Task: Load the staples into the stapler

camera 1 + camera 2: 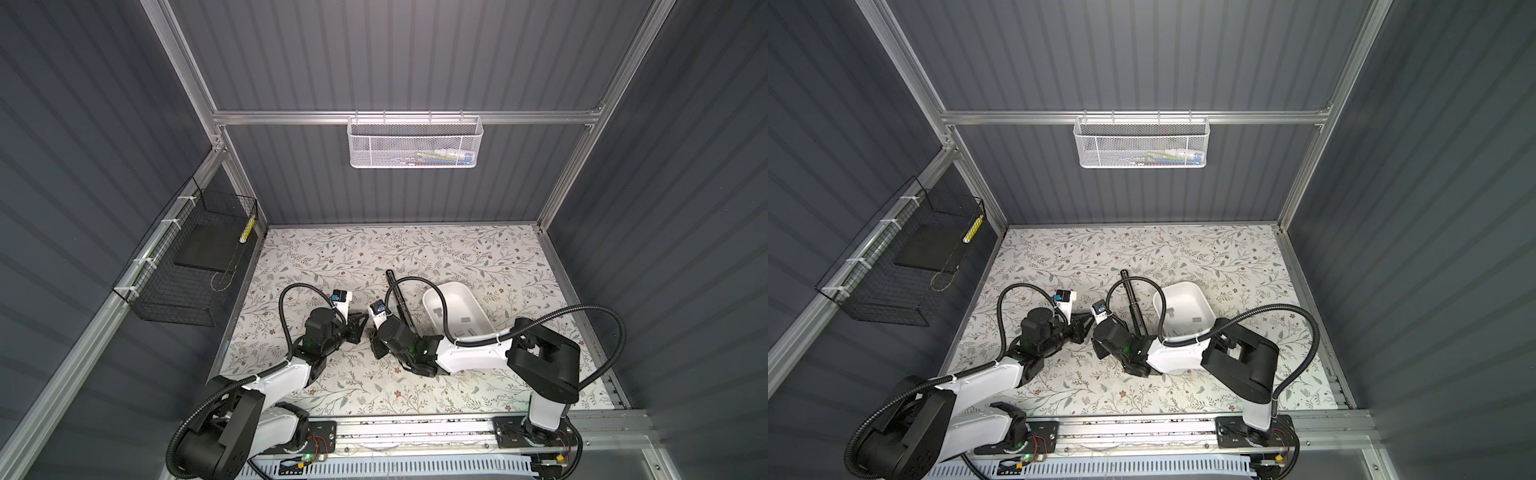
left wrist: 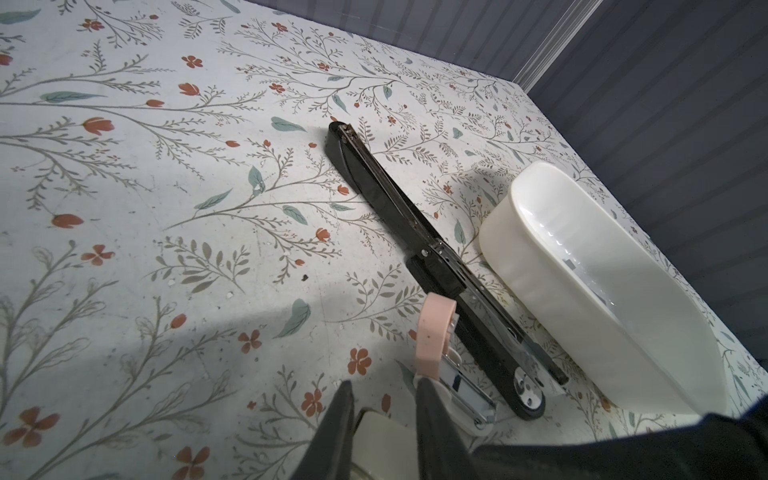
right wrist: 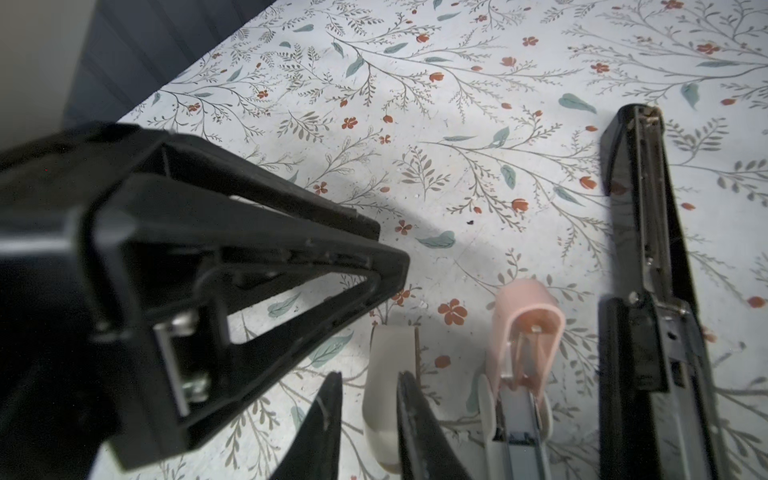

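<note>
Left gripper (image 2: 385,386) sat right up against its own wrist cam, dark fingers poking in from the edge. A whitish piece (image 2: 382,428) showed between them, no idea what part that was. Just beside them the pink stapler (image 2: 436,332) had its lid tipped up and the chrome channel bare. Past it the black stapler (image 2: 390,208) lay folded out flat on the floral table (image 2: 166,208), close alongside the white tray (image 2: 532,282).

Right wrist cam: the left gripper loomed big, and from there its jaws looked a little open, with nothing I could spot between them. Right gripper (image 3: 371,376) straddled that whitish piece, pink stapler just to one side. Squeezing it or only hovering? Couldn't tell.

Both top views showed the two grippers nose to nose mid-table. The staples (image 1: 465,319) were little grey strips lying in the tray, on the far side of the black stapler from the grippers. So nothing loaded, I'd guess.

My take on doing this bit well: I reckoned the pink one was the target. Pin its base firmly, keep the lid fully back, then send one arm for a single strip. Pinch it by the long sides and line it up square with the channel before letting go. Crooked strips jam.
</note>
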`<control>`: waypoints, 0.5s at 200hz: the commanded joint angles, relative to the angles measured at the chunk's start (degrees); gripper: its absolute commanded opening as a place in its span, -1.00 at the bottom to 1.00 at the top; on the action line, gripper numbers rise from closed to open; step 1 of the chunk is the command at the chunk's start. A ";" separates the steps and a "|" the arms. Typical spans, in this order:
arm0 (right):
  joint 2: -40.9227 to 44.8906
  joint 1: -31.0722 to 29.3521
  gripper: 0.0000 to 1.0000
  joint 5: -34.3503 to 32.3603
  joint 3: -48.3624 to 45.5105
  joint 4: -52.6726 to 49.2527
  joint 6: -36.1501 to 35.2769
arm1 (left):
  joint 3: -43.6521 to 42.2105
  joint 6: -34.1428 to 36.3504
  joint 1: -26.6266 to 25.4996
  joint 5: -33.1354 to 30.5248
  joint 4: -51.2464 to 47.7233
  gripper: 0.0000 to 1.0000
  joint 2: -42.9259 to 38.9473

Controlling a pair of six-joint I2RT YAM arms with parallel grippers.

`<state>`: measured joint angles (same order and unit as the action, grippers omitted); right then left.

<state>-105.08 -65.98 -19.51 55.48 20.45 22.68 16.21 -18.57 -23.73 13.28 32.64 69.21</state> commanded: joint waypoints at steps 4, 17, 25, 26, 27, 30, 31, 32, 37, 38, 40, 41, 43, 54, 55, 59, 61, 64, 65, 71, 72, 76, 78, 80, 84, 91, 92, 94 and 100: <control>-1.16 0.67 -0.47 -0.54 0.77 -1.99 0.15 | -0.74 0.73 -0.36 0.13 0.17 -0.41 -0.49; -1.48 0.70 -0.49 -0.30 0.92 -2.61 0.33 | -0.59 0.73 -0.36 0.39 0.00 -0.41 -0.51; -1.60 0.67 -0.50 -0.16 1.03 -3.06 0.50 | -0.65 0.71 -0.36 0.40 -0.05 -0.41 -0.62; -1.61 0.67 -0.50 -0.13 1.03 -3.10 0.51 | -0.65 0.72 -0.36 0.37 -0.09 -0.41 -0.68; -1.62 0.67 -0.50 -0.11 1.03 -3.11 0.52 | -0.69 0.72 -0.36 0.40 -0.02 -0.41 -0.71; -1.59 0.67 -0.50 -0.07 1.03 -3.21 0.59 | -0.73 0.73 -0.36 0.31 -0.02 -0.40 -0.81; -1.56 0.67 -0.49 -0.04 1.03 -3.21 0.60 | -0.74 0.73 -0.36 0.28 -0.03 -0.40 -0.82; -1.59 0.72 -0.50 -0.02 1.03 -3.22 0.61 | -0.74 0.73 -0.36 0.23 -0.03 -0.40 -0.87; -1.54 0.74 -0.50 -0.03 0.95 -3.24 0.61 | -0.78 0.68 -0.36 0.12 -0.02 -0.39 -0.99; -1.54 0.71 -0.50 -0.02 0.90 -3.23 0.61 | -0.76 0.70 -0.36 0.15 0.06 -0.39 -1.00; -1.56 0.68 -0.50 -0.01 0.87 -3.22 0.61 | -0.74 0.68 -0.36 0.12 0.05 -0.38 -1.03; -1.55 0.68 -0.50 -0.01 0.82 -3.18 0.61 | -0.74 0.70 -0.36 0.10 0.05 -0.38 -1.10; -1.54 0.67 -0.50 0.00 0.73 -3.14 0.64 | -0.74 0.72 -0.36 0.04 0.10 -0.38 -1.10; -1.63 0.68 -0.50 -0.24 0.25 -2.47 0.51 | -0.71 0.83 -0.35 0.12 -0.10 -0.36 -1.21; -1.67 0.72 -0.50 -0.30 0.20 -2.45 0.52 | -0.73 0.87 -0.35 0.10 -0.11 -0.36 -1.20; -1.79 0.72 -0.50 -0.48 0.01 -2.33 0.53 | -0.73 0.86 -0.36 0.12 -0.13 -0.36 -1.28; -1.86 0.73 -0.50 -0.54 -0.02 -2.27 0.59 | -0.74 0.83 -0.36 0.13 -0.15 -0.36 -1.27; -1.89 0.68 -0.50 -0.61 -0.10 -2.26 0.61 | -0.76 0.86 -0.36 0.29 -0.09 -0.35 -1.27; -1.89 0.72 -0.50 -0.61 -0.11 -2.25 0.66 | -0.79 0.84 -0.36 0.32 -0.11 -0.35 -1.31; -1.93 0.69 -0.50 -0.73 -0.30 -2.25 0.78 | -0.88 0.82 -0.35 0.45 0.13 -0.34 -1.27; -1.91 0.68 -0.50 -0.72 -0.29 -2.25 0.83 | -0.94 0.82 -0.35 0.44 0.14 -0.34 -1.27; -1.90 0.68 -0.50 -0.76 -0.45 -2.18 0.94 | -1.04 0.80 -0.36 0.57 0.33 -0.33 -1.25; -1.96 0.70 -0.50 -0.72 -0.50 -2.17 1.02 | -1.06 0.81 -0.36 0.53 0.43 -0.33 -1.22; -2.01 0.72 -0.50 -0.64 -0.58 -2.10 1.09 | -1.04 0.81 -0.33 0.59 0.48 -0.32 -1.19; -2.01 0.73 -0.50 -0.58 -0.78 -1.96 1.14 | -1.09 0.81 -0.35 0.68 0.57 -0.32 -1.18; -2.02 0.71 -0.50 -0.52 -1.11 -1.66 1.35 | -1.09 0.74 -0.36 0.96 0.63 -0.32 -1.07; -2.00 0.69 -0.50 -0.52 -1.14 -1.65 1.38 | -1.09 0.78 -0.36 1.00 0.69 -0.32 -1.00; -2.02 0.70 -0.50 -0.53 -1.23 -1.57 1.40 | -1.02 0.80 -0.36 1.08 0.67 -0.31 -0.96; -2.11 0.68 -0.50 -0.45 -1.34 -1.63 1.53 | -1.02 0.75 -0.36 1.42 0.87 -0.31 -0.92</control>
<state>-106.34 -65.34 -19.49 55.33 18.48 23.20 16.19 -18.55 -23.70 13.37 32.67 68.84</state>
